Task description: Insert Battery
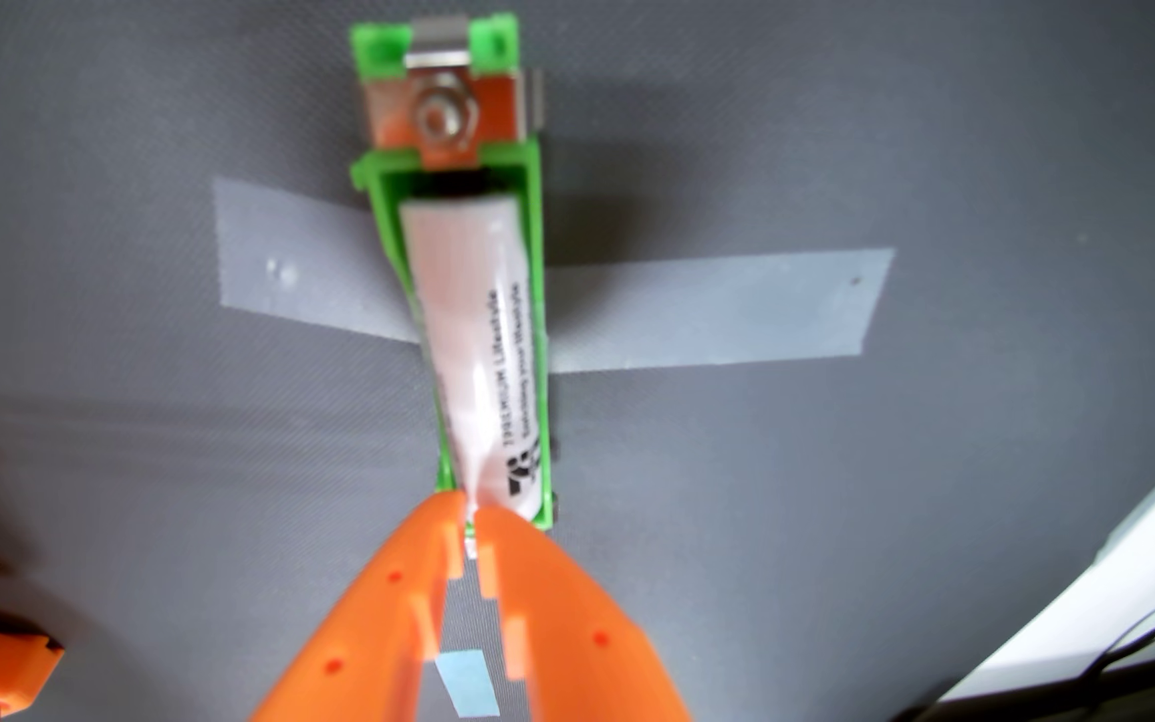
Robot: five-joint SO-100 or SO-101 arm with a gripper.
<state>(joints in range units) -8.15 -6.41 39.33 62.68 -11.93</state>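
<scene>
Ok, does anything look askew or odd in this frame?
The battery lies in the green holder, apparently slightly angled. The orange pincer is nearly shut at its near end. Nothing looks damaged.

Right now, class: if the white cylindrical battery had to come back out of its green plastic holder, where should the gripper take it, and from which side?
Judging by the wrist view, grip the white cylindrical battery across its middle from above. The green plastic holder walls its long sides, and the metal contact plate blocks the far end. The orange gripper sits at the near end.
</scene>
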